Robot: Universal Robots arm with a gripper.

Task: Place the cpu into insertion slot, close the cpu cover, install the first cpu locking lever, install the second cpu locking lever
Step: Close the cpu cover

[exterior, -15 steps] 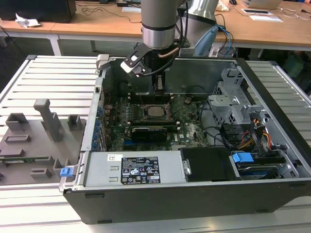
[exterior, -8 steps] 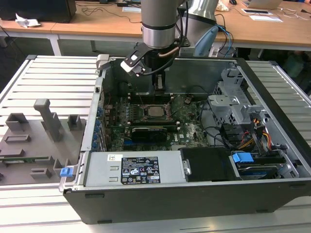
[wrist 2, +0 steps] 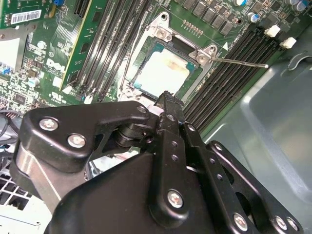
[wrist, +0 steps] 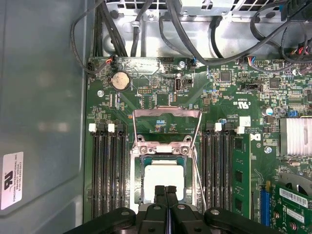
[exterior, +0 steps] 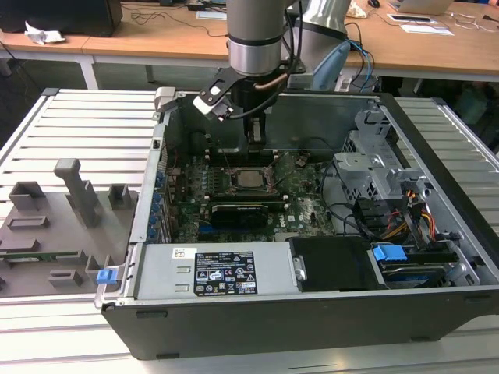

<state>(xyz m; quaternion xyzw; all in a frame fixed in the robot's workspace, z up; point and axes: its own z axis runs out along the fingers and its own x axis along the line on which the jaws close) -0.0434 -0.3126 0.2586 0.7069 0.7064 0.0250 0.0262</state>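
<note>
Your claw [exterior: 256, 148] hangs inside the open computer case [exterior: 312, 319], which lies on the slatted worktop [exterior: 78, 117], and you can see it poised right over the socket [wrist: 141, 168] on the green board [wrist: 224, 112]. In both wrist views its two fingertips [wrist: 159, 192] are pressed together with nothing between them, so you are holding nothing. The chip [wrist: 165, 180] lies flat in the socket with its silvery face up, and your claw's tips sit over the chip's near edge. You cannot tell whether they touch it. The cover [wrist: 166, 112] stands swung up off the socket, leaving the chip bare. In the second wrist view a thin metal lever [wrist 2: 239, 62] juts out from one socket corner, across the black memory slots [wrist 2: 229, 83].
</note>
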